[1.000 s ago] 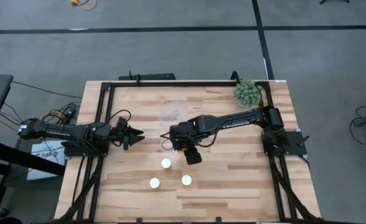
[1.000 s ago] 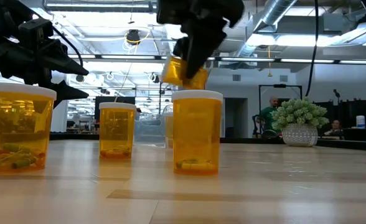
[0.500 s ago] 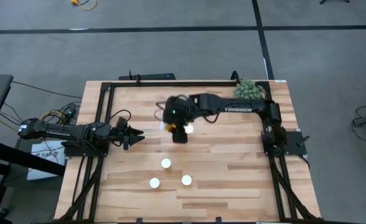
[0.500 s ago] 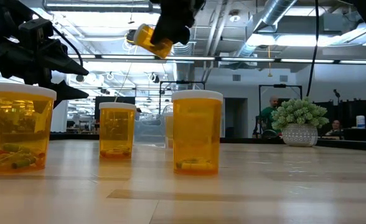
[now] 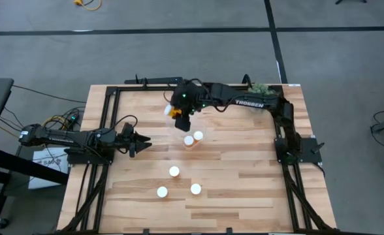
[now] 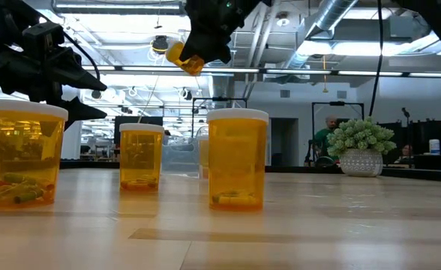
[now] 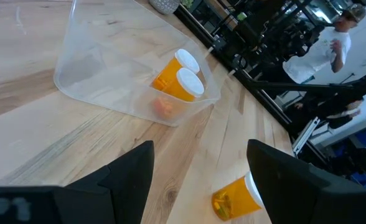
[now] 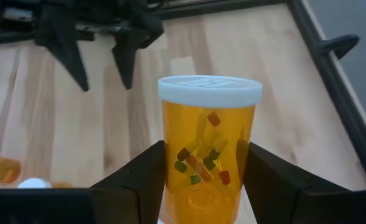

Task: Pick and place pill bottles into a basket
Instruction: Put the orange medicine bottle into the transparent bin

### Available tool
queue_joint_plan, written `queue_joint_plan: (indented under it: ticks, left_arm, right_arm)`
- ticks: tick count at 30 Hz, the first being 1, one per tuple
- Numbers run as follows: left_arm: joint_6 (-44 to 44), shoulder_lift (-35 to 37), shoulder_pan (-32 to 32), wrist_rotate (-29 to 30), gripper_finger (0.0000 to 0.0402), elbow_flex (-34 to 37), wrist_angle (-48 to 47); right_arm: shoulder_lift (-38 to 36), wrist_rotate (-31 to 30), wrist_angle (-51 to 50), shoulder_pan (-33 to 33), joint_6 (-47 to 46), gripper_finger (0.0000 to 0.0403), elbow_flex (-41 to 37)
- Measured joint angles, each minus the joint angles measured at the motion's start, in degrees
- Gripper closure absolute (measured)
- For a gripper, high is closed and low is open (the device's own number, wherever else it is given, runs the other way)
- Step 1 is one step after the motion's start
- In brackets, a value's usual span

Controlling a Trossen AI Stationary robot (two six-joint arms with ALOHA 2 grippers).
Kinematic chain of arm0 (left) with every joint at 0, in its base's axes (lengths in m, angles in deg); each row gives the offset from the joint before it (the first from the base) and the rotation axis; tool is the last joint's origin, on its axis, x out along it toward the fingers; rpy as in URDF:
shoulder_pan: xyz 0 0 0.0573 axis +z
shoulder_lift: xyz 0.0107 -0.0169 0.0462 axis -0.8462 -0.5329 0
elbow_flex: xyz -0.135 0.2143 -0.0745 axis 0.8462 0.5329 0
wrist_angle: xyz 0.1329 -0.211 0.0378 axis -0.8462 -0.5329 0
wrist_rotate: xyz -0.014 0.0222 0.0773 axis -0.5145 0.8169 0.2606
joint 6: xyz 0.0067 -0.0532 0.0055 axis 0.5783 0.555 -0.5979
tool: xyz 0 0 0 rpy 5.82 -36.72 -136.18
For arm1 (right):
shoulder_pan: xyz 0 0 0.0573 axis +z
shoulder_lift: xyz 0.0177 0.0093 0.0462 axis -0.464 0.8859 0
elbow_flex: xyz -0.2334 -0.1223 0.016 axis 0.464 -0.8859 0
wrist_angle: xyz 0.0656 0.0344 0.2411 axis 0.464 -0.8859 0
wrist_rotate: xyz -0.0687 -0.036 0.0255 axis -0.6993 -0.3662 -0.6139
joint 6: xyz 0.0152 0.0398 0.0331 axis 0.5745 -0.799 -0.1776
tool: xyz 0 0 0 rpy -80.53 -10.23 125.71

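Observation:
My right gripper [image 5: 180, 115] is shut on a pill bottle [image 8: 208, 149] with an orange body and a white cap, high over the far middle of the table. The clear basket [image 7: 102, 68] lies on the table with two bottles [image 7: 178, 79] in it; they show as white caps in the high view [image 5: 192, 138]. Three more bottles [image 5: 174, 172] [image 5: 162, 192] [image 5: 195, 188] stand upright on the near middle. My left gripper [image 5: 144, 140] is open and empty at the table's left, pointing right. My right gripper pinches the bottle's orange body [image 8: 170, 180] between its two fingers, one on each side, on the half away from the cap. The fingers come from the table's right. The bottle is lifted clear and tilted, its cap [image 5: 168, 109] toward the table's left.
A green spiky plant ball in a white pot [image 5: 262, 91] stands at the far right corner, partly under the right arm. A black frame [image 5: 113, 91] runs along the table's edges. In the low view, people [image 6: 325, 139] show in the room behind.
My right gripper has carried the bottle up and from the table's middle toward the far edge and a little left, staying shut on it. The bottle has tipped, its cap now leftward. The two bottles in the basket, covered by the arm before, now show.

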Motion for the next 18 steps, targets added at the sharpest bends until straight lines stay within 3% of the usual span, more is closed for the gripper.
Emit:
queue_joint_plan:
  ticks: [11,15,18]
  left_arm:
    - [0.00,0.02,0.01,0.00,0.0155,0.00,0.02]
    - [0.00,0.02,0.02,0.00,0.0155,0.00,0.02]
    - [0.00,0.00,0.00,0.00,0.0155,0.00,0.02]
  right_arm:
    - [0.11,2.28,1.90,-5.21,1.01,0.0214,-0.21]
    - [0.09,2.46,0.47,-6.95,-0.27,0.0223,-4.09]
    - [-0.09,6.00,-2.28,-7.71,-0.46,0.0224,-6.63]
